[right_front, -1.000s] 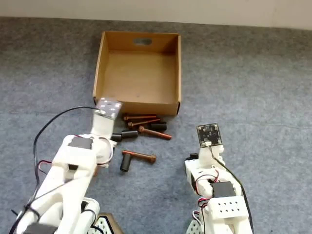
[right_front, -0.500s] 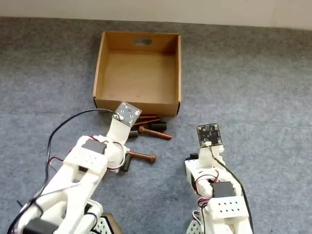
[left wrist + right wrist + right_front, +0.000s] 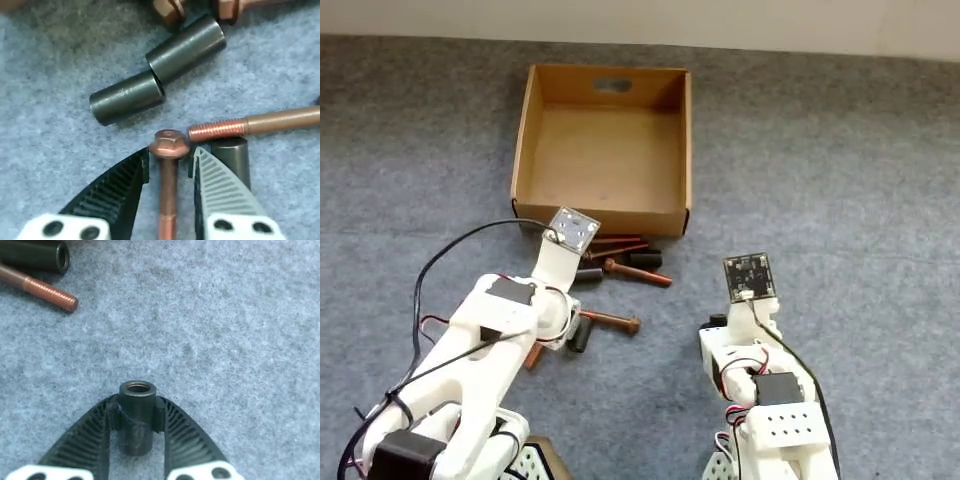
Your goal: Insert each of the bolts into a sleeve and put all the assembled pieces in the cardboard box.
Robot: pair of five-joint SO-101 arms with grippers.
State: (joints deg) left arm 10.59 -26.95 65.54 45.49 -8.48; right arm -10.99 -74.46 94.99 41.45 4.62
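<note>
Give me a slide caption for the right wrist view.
Right gripper clamps a black sleeve over grey carpet; a copper bolt lies beyond.

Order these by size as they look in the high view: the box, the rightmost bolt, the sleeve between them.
1. Box, by far largest.
2. Bolt, long and thin.
3. Sleeve, thicker but much shorter.
All sit about equally far from the camera.

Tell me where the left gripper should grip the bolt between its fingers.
Probably the bolt by its shank just behind the hex head, closing across it from both flanks: the left gripper straddles it lengthwise, and the wider head would resist slipping.
</note>
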